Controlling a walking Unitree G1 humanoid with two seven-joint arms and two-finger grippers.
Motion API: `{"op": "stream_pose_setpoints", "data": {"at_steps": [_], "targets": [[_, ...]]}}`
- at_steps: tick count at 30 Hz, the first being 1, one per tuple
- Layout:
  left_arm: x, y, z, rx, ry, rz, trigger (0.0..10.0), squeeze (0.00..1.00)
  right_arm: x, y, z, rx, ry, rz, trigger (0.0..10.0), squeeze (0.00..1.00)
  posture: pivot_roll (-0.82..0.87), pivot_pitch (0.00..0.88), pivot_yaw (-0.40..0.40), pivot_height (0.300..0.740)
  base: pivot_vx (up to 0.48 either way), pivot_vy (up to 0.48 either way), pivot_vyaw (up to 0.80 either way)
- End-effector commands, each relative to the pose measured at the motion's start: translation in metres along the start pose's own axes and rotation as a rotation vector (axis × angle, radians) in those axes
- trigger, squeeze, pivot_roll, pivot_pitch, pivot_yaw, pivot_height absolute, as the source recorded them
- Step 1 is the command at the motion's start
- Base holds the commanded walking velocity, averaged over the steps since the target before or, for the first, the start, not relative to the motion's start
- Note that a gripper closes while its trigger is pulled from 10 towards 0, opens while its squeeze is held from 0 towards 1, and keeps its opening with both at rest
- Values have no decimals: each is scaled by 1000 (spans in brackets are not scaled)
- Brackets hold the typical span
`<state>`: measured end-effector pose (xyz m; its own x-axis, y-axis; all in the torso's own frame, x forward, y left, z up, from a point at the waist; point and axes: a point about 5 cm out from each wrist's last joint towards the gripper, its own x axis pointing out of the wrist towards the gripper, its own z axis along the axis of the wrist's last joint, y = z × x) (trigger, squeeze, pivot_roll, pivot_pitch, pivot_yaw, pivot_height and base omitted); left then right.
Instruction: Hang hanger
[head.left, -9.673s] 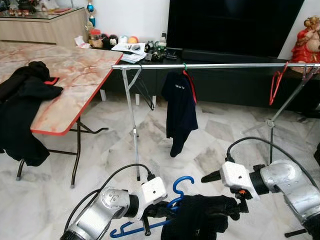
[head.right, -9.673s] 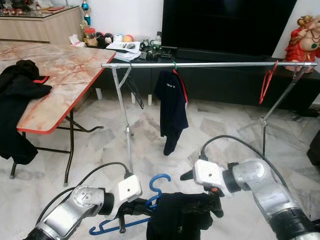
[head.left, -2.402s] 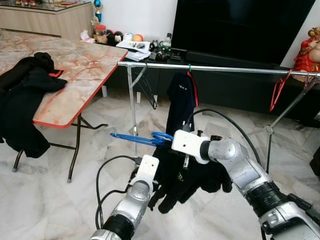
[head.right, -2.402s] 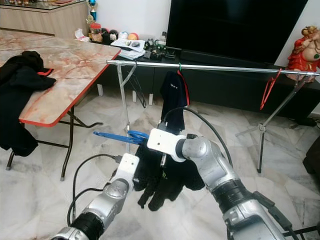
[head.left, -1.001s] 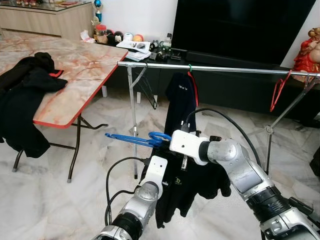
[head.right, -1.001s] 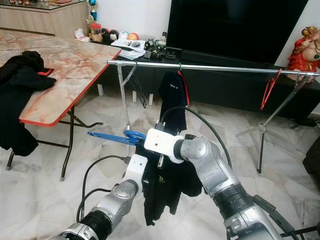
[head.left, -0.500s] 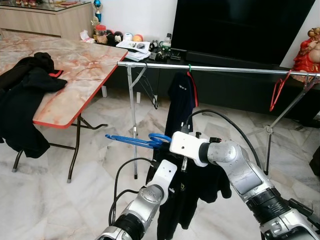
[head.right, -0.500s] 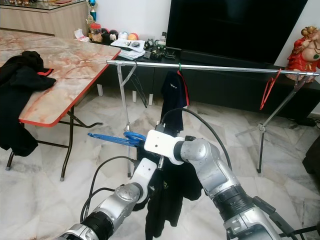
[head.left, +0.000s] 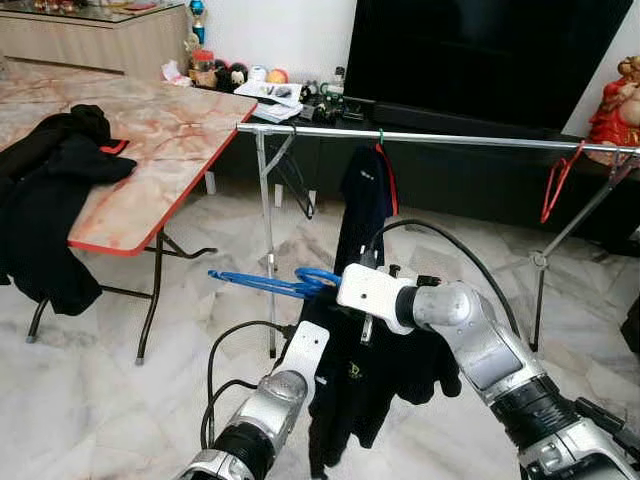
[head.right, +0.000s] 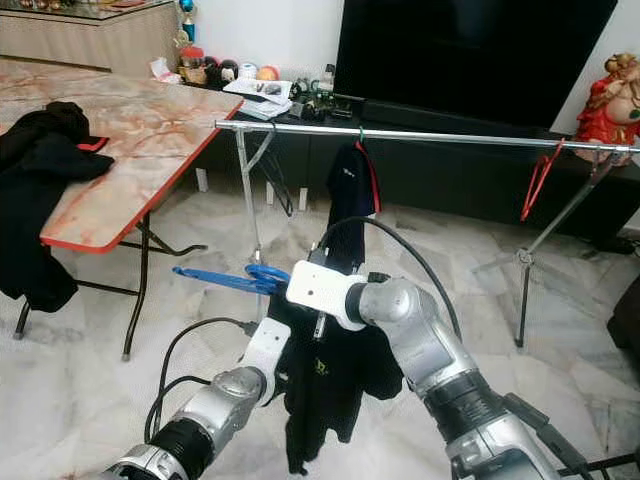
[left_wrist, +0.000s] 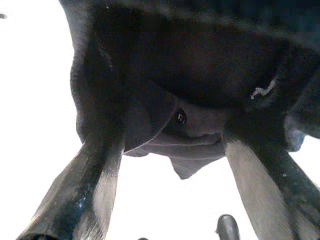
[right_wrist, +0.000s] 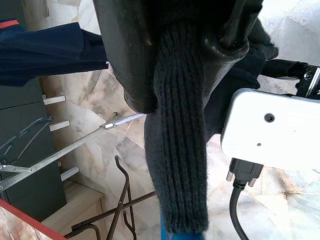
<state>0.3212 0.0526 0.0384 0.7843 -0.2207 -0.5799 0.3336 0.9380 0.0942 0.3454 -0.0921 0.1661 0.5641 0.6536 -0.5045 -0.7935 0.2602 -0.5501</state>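
Here the right gripper (head.left: 366, 328) clenches the blue hanger (head.left: 262, 283) (black garment (head.left: 368, 370) draped); the left gripper (left_wrist: 172, 165) gapes beneath.

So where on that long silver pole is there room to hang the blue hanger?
The rail has one long bare stretch between the dark shirt hanging near its left end and the red hanger near its right end. It is crowded at the left post, where an empty dark hanger and the shirt sit close together. The blue hanger is well below the rail.
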Motion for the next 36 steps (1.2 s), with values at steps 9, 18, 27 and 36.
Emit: {"op": "stream_pose_setpoints", "data": {"at_steps": [9,18,27,36], "targets": [[-4,5,3,-19,-6,-3,10000,0,-2,-2,6,-22,-27,-21,0,0,45,0,-109,740,0,0,0],[-15,14,9,99,-55,-50,10000,0,-1,-1,5,-21,-22,-23,0,0,50,0,-110,740,0,0,0],[-23,11,-1,260,-1,-121,10000,0,0,0,4,-23,-20,-17,0,0,51,0,-114,740,0,0,0],[-25,22,6,250,-37,-12,10000,0,0,0,5,-25,-24,-16,0,0,50,0,-116,740,0,0,0]]}}
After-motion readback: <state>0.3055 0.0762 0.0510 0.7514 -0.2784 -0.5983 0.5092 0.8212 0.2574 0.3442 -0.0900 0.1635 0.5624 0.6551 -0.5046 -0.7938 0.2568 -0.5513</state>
